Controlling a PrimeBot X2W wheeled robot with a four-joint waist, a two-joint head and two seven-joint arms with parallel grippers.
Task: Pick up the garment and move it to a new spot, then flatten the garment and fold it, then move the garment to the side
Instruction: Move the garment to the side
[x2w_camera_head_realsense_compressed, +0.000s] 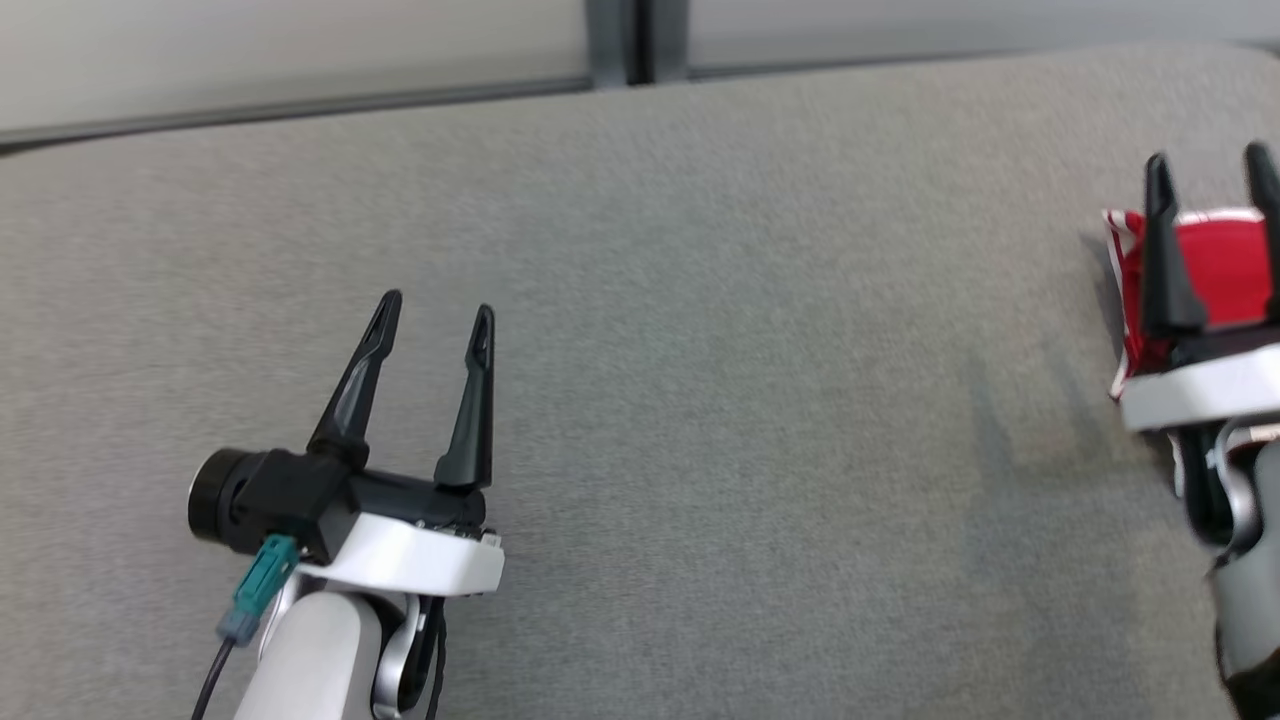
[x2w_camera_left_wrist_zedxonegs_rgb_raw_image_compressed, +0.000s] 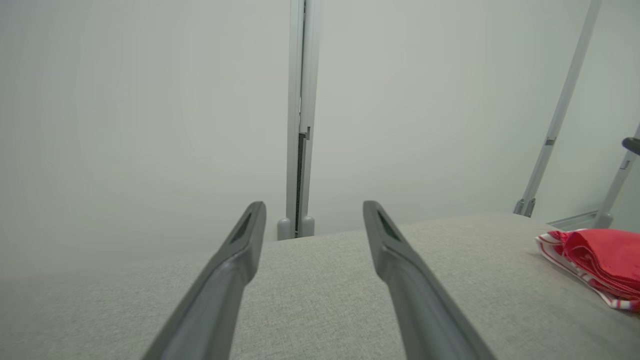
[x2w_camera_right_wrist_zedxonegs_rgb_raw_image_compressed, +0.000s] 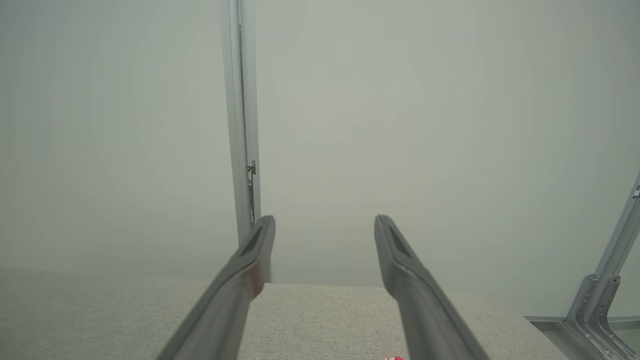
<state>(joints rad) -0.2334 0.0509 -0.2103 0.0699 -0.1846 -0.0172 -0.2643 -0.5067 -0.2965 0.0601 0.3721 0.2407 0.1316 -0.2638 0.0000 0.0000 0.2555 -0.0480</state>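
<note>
Item 1. Bench: we record a broad top covered in grey woven fabric. It runs across the whole head view and rounds off at its far edge.

Item 2. Wall panels: pale and plain, standing behind the bench and joined at a grey upright post. In the left wrist view we also note slanted metal struts beyond the bench's far right corner.

Item 3. Left tool: we find it over the near left part of the bench, on a white forearm. Its two dark fingers are spread and point away from the robot, with nothing between them. A teal plug with a dark cable hangs at its wrist.

Item 4. Right tool: at the right edge of the head view, fingers spread, nothing pinched. Through the gap in its own wrist view we see wall and bench. Its fingers overlap the garment in the head view, but they do not touch it.

Item 5. Garment: red cloth with a red-and-white striped border, folded into a compact stack. It lies on the bench at the far right side, well apart from the left tool. In the left wrist view we see it low at the right edge.
</note>
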